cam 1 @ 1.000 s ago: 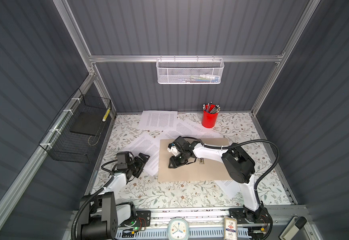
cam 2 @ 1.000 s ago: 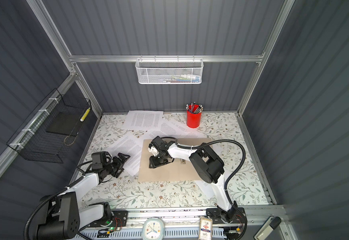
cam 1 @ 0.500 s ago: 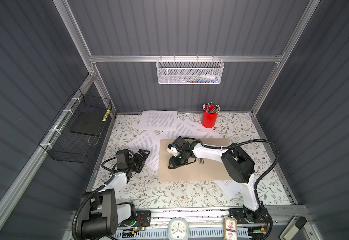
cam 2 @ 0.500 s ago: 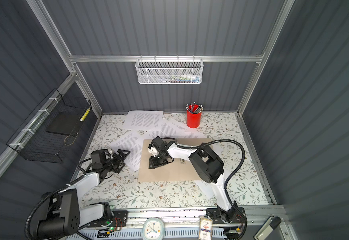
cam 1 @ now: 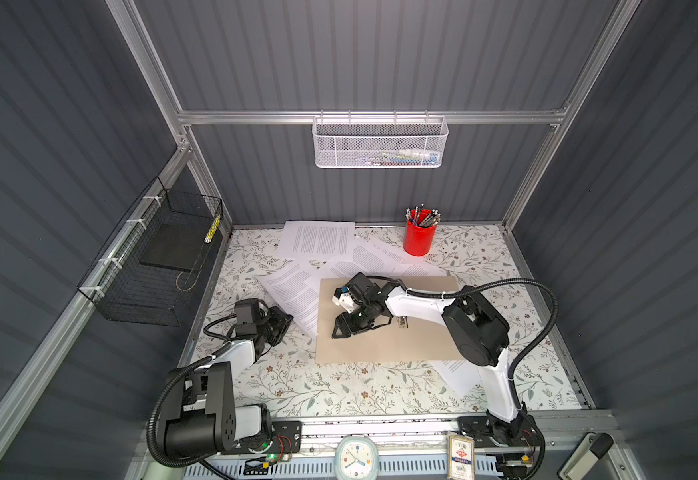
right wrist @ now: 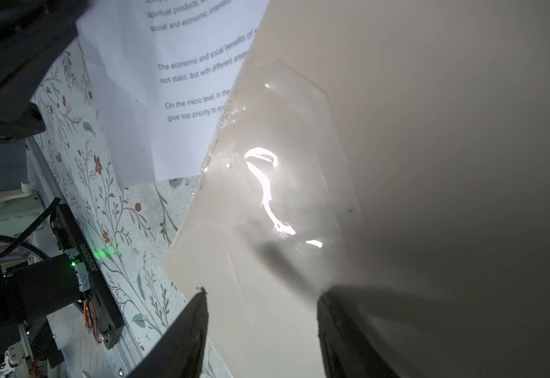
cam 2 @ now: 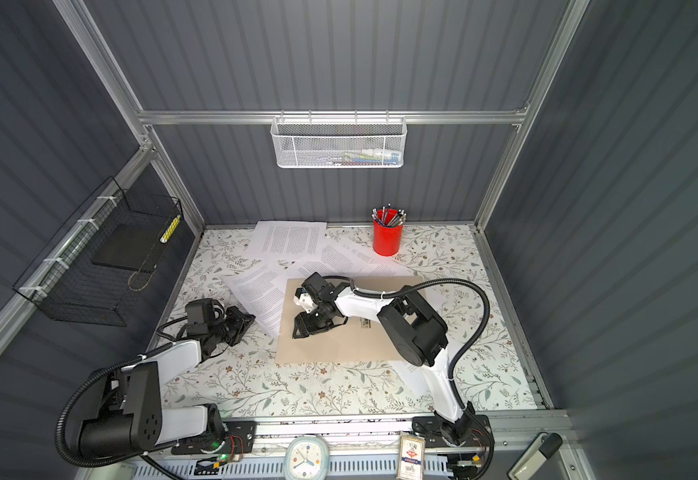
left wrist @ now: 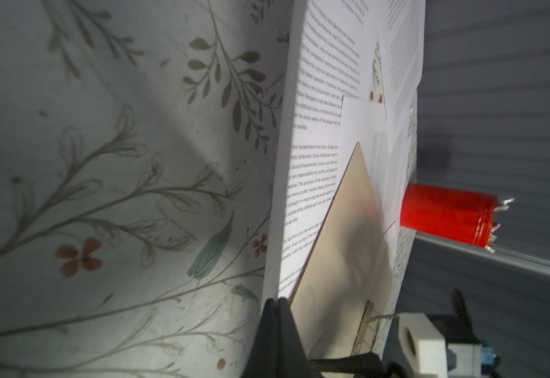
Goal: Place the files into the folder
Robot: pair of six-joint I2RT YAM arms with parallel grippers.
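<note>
folder at 3 o'clock

the left gripper (cam 1: 284,322) pinches a sheet (cam 1: 293,291) by its edge; its long axis runs 10 to 4 o'clock. the folder (cam 1: 380,345) lies open on the worktop (cam 1: 339,395) at the left gripper's 3 o'clock, under the spread right gripper (right wrist: 262,293).

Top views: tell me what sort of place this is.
Probably a staged office desk in a robot test booth: printed sheets, a tan folder, a red pen cup, grey panel walls.

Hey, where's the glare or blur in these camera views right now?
Right wrist view: harsh white glare on the folder, the rest darkening into shadow. Left wrist view: printed sheet sharp, red pen cup soft, tablecloth partly shadowed. Both top views: crisp, evenly lit.
</note>
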